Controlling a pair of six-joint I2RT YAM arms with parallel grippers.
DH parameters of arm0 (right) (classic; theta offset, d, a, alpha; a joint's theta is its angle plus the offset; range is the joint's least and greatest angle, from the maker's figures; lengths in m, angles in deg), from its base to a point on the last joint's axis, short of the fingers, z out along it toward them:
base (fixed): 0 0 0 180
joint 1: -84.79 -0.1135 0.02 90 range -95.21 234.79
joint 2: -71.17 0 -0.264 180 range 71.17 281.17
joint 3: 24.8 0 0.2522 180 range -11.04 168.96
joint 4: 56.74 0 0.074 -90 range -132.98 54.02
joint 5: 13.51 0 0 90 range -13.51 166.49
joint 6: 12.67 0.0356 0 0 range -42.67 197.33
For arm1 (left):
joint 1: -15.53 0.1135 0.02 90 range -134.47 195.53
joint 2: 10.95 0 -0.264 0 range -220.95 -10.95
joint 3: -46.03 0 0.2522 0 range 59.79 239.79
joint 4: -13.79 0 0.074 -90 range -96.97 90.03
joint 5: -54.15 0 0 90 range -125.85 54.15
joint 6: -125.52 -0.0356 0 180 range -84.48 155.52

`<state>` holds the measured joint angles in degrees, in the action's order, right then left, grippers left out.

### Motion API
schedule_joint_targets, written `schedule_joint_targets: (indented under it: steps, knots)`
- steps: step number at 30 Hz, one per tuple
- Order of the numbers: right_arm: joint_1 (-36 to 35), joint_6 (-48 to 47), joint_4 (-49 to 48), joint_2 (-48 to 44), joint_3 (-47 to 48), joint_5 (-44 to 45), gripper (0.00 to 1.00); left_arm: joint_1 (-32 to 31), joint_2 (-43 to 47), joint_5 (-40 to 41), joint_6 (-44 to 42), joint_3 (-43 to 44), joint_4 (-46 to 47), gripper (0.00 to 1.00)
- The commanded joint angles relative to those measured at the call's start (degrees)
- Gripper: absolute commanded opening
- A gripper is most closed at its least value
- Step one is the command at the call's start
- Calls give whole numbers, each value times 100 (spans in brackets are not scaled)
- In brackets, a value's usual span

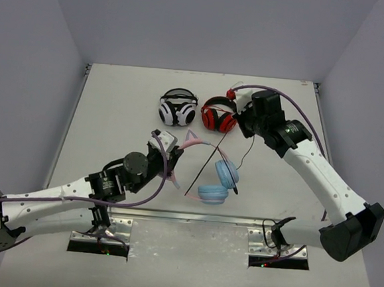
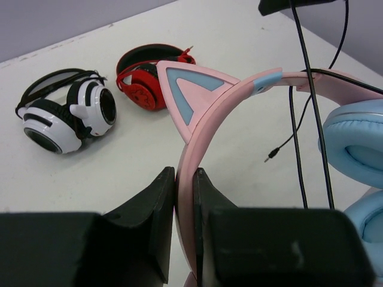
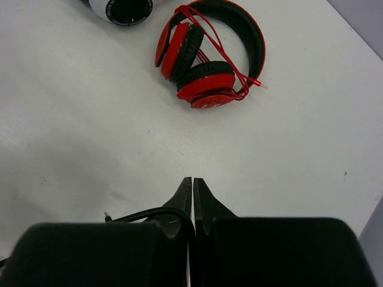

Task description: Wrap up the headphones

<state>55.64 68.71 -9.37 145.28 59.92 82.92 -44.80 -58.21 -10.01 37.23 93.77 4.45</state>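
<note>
While left claw [image 2: 184,174] pinches the headphones [image 2: 353,143] at headband [image 2: 239,89] as anchor | right claw [image 3: 192,182] pinches cable [image 3: 143,214], raised for winding.

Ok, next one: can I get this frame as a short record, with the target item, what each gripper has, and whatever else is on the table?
target: cat-ear headphones, light blue ear cups held above the table
left gripper: shut on the pink headband, next to one cat ear
right gripper: shut on the black cable, raised above the table
cable state: unwrapped, running from the right gripper down past the headband
other items: white-and-black headphones and red-and-black headphones, side by side on the far part of the table, cables wound around them
</note>
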Motion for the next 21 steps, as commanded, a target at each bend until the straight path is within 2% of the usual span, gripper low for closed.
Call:
schedule_joint_targets:
  steps: [1, 5, 9, 12, 14, 18, 19, 21]
  knots:
    - [181, 308, -715, -239, -20, -221, 1, -101, 393, -562, 224, 443, -38, 0]
    - [208, 545, -908, -361, -205, -608, 1, -101, 657, -519, 294, 776, -170, 0]
    - [225, 948, -1355, -572, -617, -1676, 2, -101, 815, -423, 382, 1364, -214, 0]
    - [225, 1413, -2014, -774, -1065, -2434, 4, -101, 781, -186, 566, 1699, -22, 0]
    - [225, 1818, -2778, -871, -1470, -3173, 6, -92, 728, -10, 750, 2059, 93, 0]
    - [225, 3100, -4131, -811, -1989, -4096, 7, -101, 517, 61, 1084, 2587, 557, 0]
    - [216, 3304, -4639, -775, -2146, -4376, 6, -101, 473, 61, 1164, 2788, 638, 0]
    - [216, 3847, -5003, -696, -2226, -4571, 1, -101, 298, 218, 1383, 3052, 674, 0]
